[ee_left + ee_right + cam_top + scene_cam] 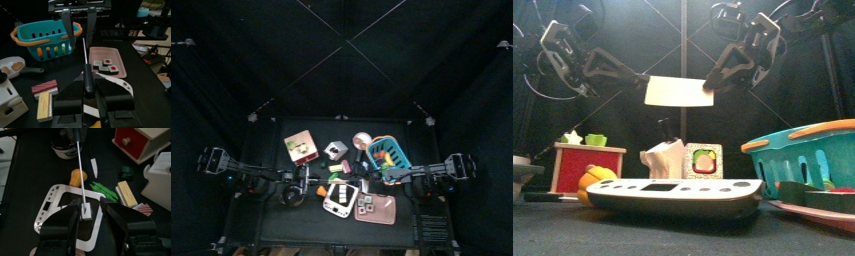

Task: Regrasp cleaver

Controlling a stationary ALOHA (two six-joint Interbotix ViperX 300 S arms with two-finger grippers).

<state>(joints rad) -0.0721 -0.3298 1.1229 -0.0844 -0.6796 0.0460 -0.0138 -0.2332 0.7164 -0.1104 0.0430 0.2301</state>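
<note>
Toy cleaver [679, 91] w/ pale, blank rectangular blade and dark handle [89, 82], held level in mid-air above the table [553, 232] centre, well clear of the clutter. Left gripper [89, 93] is clamped on the handle. Right gripper [85, 219] has its jaws spread wide on either side of the blade's far end, not pinching it. Teal basket [804, 152] right, white scale [673, 194] near front, red box [583, 165] left; open air around the blade. No readable writing.
</note>
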